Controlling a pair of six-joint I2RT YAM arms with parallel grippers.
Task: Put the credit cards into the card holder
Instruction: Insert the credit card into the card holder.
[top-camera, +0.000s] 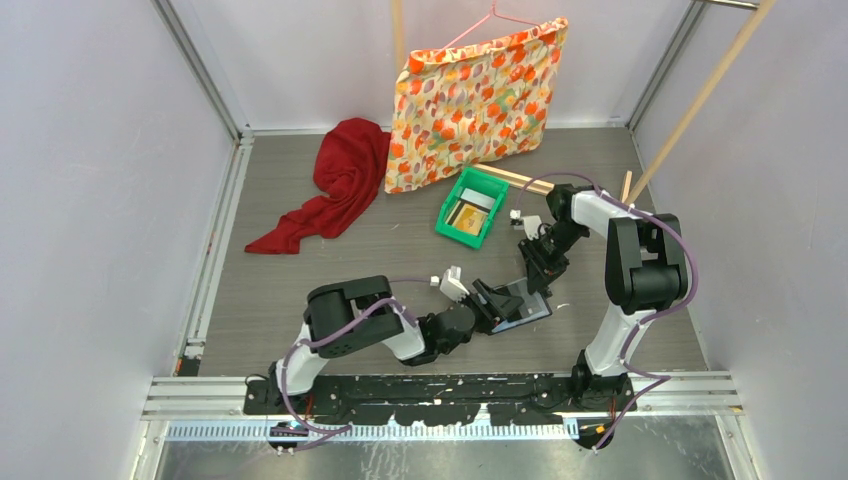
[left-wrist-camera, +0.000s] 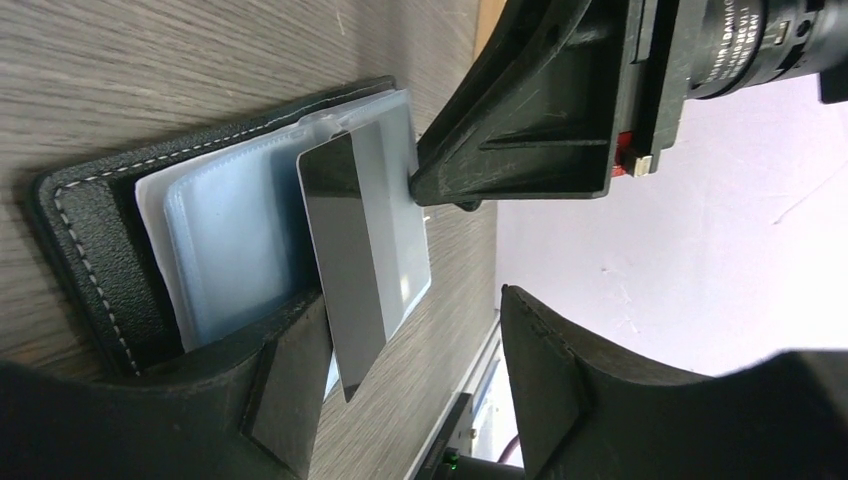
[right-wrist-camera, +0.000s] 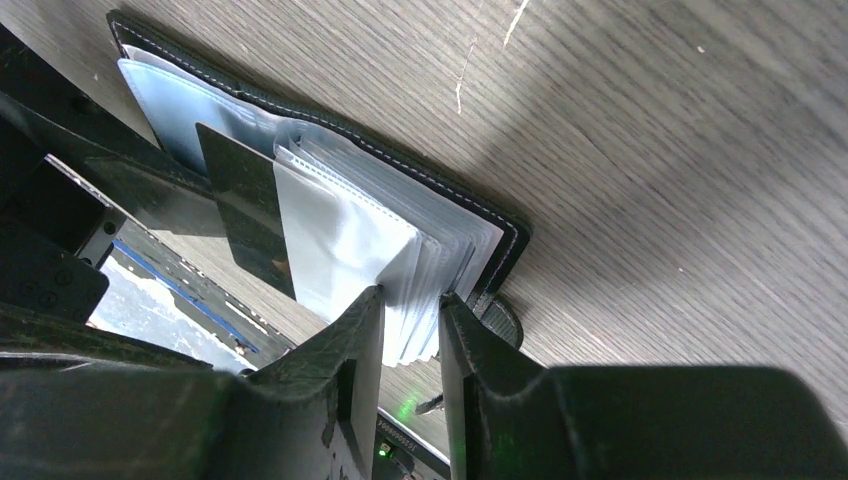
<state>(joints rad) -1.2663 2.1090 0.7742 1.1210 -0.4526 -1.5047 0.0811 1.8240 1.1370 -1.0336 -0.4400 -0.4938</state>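
Currently the card holder (left-wrist-camera: 95, 250) lies open on the bench (top-camera: 380, 250), near the front edge, between both arms. A dark card (left-wrist-camera: 345, 260) sits partly in one of its shiny grey-blue pockets, with the outer end sticking out. The left claw (left-wrist-camera: 415, 305) is open: its fingers stand wide apart and do not clamp the card, which is just beside one finger. The right claw (right-wrist-camera: 412, 298) is partly open around a bundle of the pocket pages. Further back a green tray (top-camera: 450, 200) contains a yellow-gold card (top-camera: 466, 215). Behind it are a red cloth (top-camera: 340, 175) and a flowered bag (top-camera: 475, 100).
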